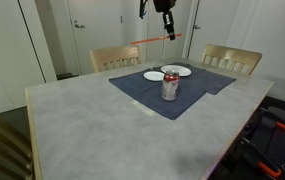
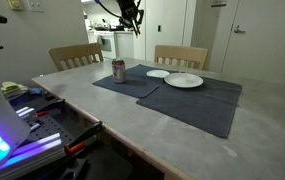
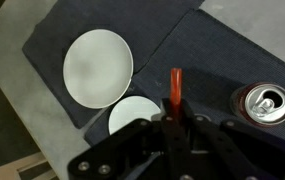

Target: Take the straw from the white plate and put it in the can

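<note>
My gripper (image 1: 169, 33) hangs high above the table, shut on the thin red-orange straw (image 1: 147, 41), which lies level in the jaws. In the wrist view the straw (image 3: 174, 84) sticks out ahead of the shut fingers (image 3: 174, 122). Below stand the wide white plate (image 3: 97, 67), the smaller white dish (image 3: 130, 114) and the silvery red can (image 3: 262, 103) with its top opened, off to the right of the straw. In the exterior views the can (image 1: 169, 86) (image 2: 119, 70) stands near the plate (image 1: 179, 71) (image 2: 185, 81). The gripper (image 2: 133, 22) is far above them.
Dark blue cloths (image 1: 142, 98) (image 2: 197, 105) cover part of the grey marbled table (image 1: 92, 125). Two wooden chairs (image 1: 115, 57) (image 1: 232, 58) stand at the far side. The small dish (image 1: 154, 76) (image 2: 158, 73) lies beside the plate.
</note>
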### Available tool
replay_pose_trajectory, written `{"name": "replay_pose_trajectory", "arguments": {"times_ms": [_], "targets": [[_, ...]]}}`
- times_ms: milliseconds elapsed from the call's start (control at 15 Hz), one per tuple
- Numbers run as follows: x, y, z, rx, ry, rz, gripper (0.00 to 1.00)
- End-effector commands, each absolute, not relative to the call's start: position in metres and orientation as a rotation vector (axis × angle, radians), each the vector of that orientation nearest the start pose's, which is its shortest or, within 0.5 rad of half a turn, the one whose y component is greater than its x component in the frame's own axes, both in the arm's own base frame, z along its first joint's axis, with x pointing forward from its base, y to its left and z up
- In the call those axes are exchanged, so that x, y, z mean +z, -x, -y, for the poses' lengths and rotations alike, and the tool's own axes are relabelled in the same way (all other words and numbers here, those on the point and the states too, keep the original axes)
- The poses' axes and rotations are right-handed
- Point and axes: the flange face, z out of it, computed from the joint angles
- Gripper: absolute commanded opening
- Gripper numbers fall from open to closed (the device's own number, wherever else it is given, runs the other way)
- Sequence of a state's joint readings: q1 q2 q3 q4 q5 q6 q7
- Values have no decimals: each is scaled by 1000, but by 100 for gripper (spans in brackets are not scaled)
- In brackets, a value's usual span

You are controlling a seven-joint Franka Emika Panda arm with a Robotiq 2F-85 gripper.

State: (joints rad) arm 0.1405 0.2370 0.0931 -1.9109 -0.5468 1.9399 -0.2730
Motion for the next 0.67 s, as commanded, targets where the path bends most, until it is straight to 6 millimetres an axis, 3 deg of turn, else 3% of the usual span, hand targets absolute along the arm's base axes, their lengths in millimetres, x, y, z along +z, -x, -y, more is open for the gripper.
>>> {"name": "replay_pose_trajectory", "arguments": {"times_ms": [0, 333, 400, 600], "targets": [[365, -581, -102, 378, 3324, 1338, 9], [365, -582, -101, 376, 3327, 1331, 9], [368, -582, -103, 401, 3347, 1330, 2], [386, -575, -115, 534, 3352, 1367, 2]]}}
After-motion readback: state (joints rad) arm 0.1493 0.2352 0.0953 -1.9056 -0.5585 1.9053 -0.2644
